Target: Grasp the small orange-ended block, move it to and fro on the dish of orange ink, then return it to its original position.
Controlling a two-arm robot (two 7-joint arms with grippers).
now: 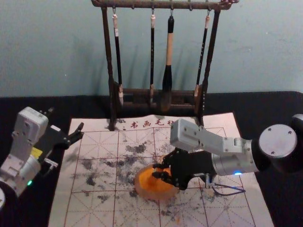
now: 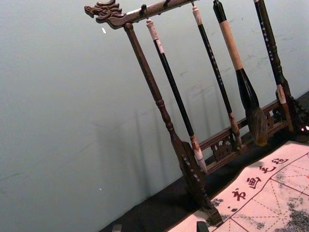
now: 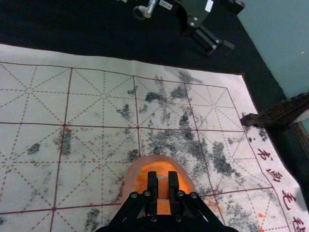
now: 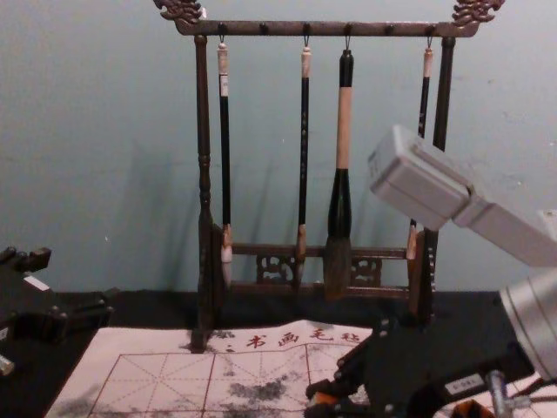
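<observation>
The left gripper (image 1: 66, 118) is parked at the far left, by the paper's edge, its jaws spread apart with nothing between them. It looks to have no part in this step.

The rack (image 1: 111, 71) stands at the far side. A high, careless swing towards it could set the brushes (image 1: 169, 66) knocking.

Nearer, around the middle of the paper (image 1: 94, 184), lies the dish (image 1: 142, 189) of orange ink. If the block were pushed down hard, the dish could slide or tip on the loose paper; a stroke run too long would catch the rim and might twist the block in its grasp.

The right gripper (image 3: 163, 186) reaches in from the right over the dish, jaws clenched on the block (image 3: 162, 189), which sits between the two fingers. Whether its end touches the ink I cannot tell. The grip takes in a narrow piece, so sideways drag could work it loose. Carried back wet, it may drip on the paper, and the cable (image 1: 229, 185) by the wrist could snag.
</observation>
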